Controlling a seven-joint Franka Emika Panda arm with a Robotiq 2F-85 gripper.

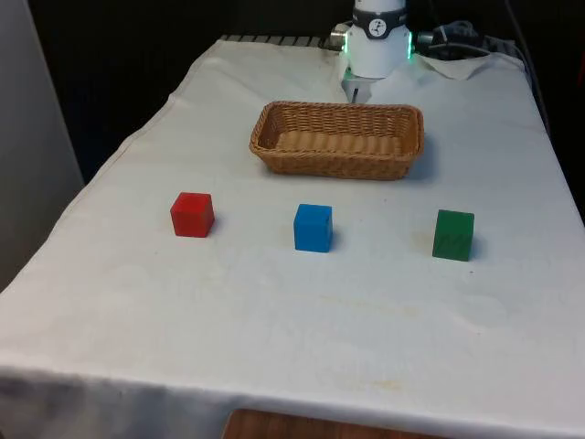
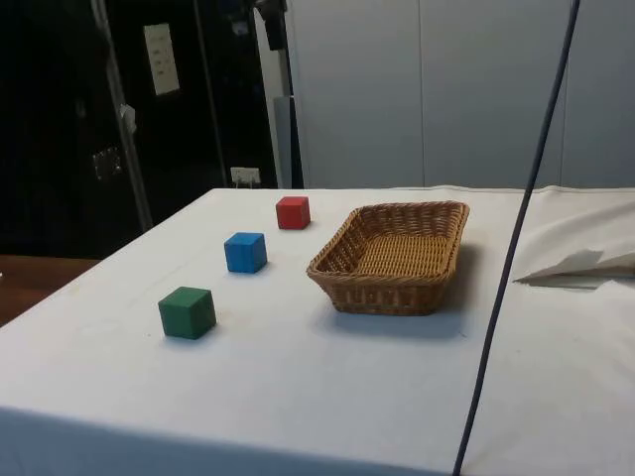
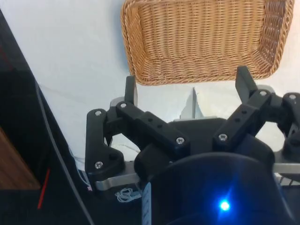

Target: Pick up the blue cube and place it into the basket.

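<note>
Sitting near the table's [image 1: 274, 320] middle between a red cube [image 1: 192, 214] and a green cube [image 1: 453, 234], the blue cube [image 1: 313, 227] lies just before the basket [image 1: 338, 160], while the gripper [image 3: 187, 86], jaws spread and empty, hangs high over the table.

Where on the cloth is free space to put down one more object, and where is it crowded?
The widest bare patch lies between the row of red cube, blue cube and green cube and the table's near edge. The gaps between the cubes are open too. The strip between the basket and the blue cube is narrower.
</note>
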